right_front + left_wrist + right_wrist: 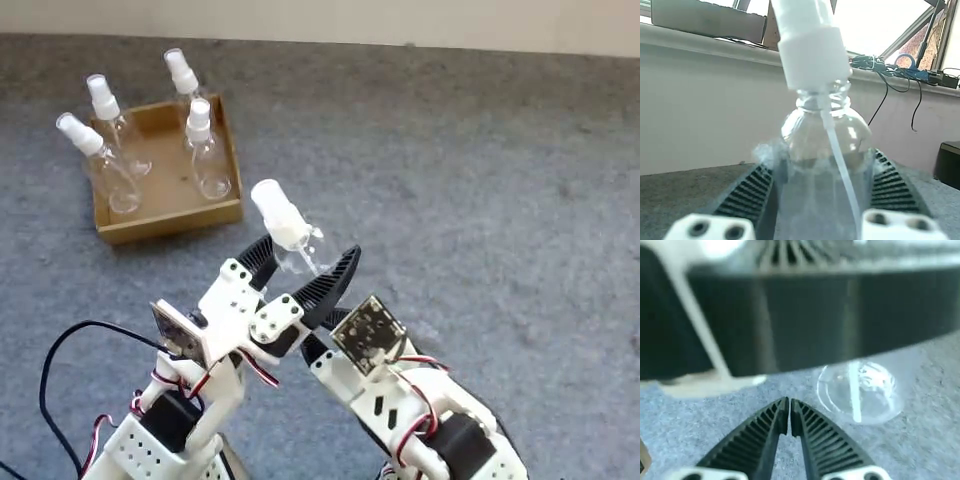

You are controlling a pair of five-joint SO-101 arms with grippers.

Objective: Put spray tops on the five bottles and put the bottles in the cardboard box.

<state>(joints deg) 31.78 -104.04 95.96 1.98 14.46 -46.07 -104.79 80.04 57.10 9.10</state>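
A: While clamping the last bottle (303, 256) in the left gripper (305, 268), balancing a top (278, 212) crooked on its neck.
B: Not screwed home, by the look. And the right gripper (789, 405)?
A: Shut, empty, tucked just beneath the left.
B: Counting four topped bottles (210, 160) in the box (170, 226), well ahead of both. Leaves tightening, then boxing.

Consisted of white plastic links (232, 298), black motors (172, 420), black ribbed fingers (335, 280), red-white-black wiring (262, 368), and one loose black cable (100, 323).
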